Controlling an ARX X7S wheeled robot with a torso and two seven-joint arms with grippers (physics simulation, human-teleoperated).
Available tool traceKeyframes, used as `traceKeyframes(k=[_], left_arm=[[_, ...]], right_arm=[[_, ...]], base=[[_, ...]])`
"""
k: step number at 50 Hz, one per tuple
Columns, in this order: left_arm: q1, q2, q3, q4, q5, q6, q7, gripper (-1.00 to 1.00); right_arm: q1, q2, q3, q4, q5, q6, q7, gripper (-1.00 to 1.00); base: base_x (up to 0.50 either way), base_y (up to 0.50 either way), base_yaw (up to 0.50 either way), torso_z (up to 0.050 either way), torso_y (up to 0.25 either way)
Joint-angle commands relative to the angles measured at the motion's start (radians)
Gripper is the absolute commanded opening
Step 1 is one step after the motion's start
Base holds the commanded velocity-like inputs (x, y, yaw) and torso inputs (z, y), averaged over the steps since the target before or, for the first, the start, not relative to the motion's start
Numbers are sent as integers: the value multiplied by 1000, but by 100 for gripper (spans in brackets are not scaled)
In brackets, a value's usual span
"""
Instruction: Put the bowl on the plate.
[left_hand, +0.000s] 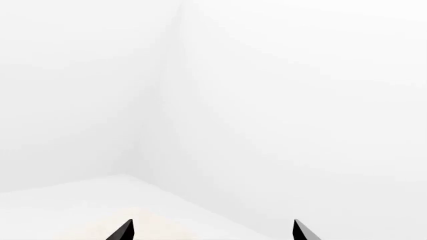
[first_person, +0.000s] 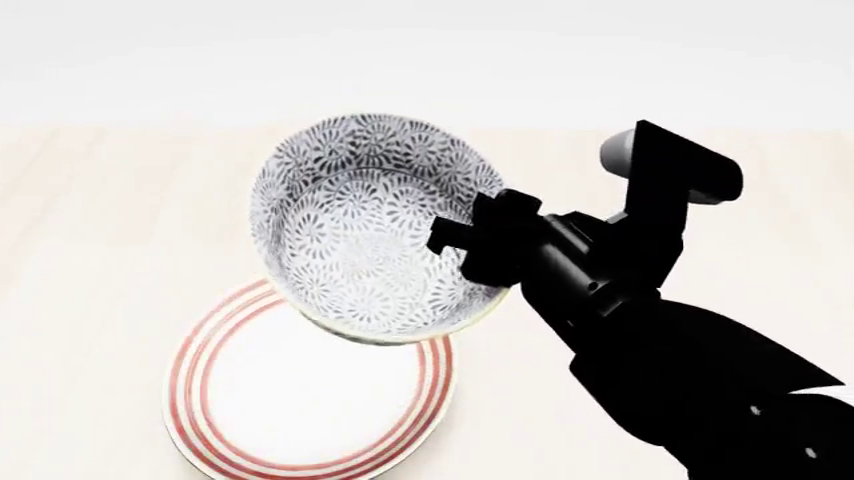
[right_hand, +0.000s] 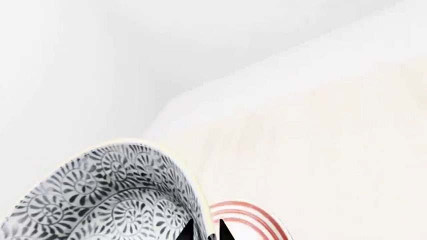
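The bowl (first_person: 358, 228), white with a dense dark floral pattern and a pale rim, hangs tilted in the air in the head view. It sits above the far edge of the plate (first_person: 310, 400), a white plate with red rings. My right gripper (first_person: 483, 262) is shut on the bowl's right rim. The right wrist view shows the bowl (right_hand: 100, 200) with the wall between the fingertips of the right gripper (right_hand: 204, 231), and the plate (right_hand: 250, 220) behind. My left gripper (left_hand: 212, 231) is open on nothing, seen only in its wrist view.
A pale wooden tabletop (first_person: 94, 260) carries the plate. A white wall (first_person: 427, 50) runs behind it. The left wrist view shows only white walls and a corner of the table (left_hand: 80, 210).
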Motion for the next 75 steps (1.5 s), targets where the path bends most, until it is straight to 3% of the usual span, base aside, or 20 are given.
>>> traceKeyframes(k=[1,12,33,48,59,75], left_arm=[[0,-4,-1,-4,-7,2,-1,100],[12,-8,-9,12,-25,-1,-6,100],[16,-13,-28,34,-61,-17,-30,100],[26,-22,-59,62,-105,-34,-46,100],[26,-23,-56,58,-107,-31,-51,100],[35,-32,-73,69,-133,-30,-53,100]], right_arm=[[72,-38,-3,225,-9,-10,-15,-100],[109,-50,-82,317,-77,-34,-32,-100],[225,-134,-231,641,-196,-215,-254,-100],[359,-219,-316,1095,-300,-436,-398,-100],[371,-223,-559,1168,-88,-494,-413,-100],[352,-224,-713,1185,107,-572,-391,-100]], base=[[0,0,0,0,0],[0,0,0,0,0],[0,0,0,0,0],[0,0,0,0,0],[0,0,0,0,1],[0,0,0,0,0]])
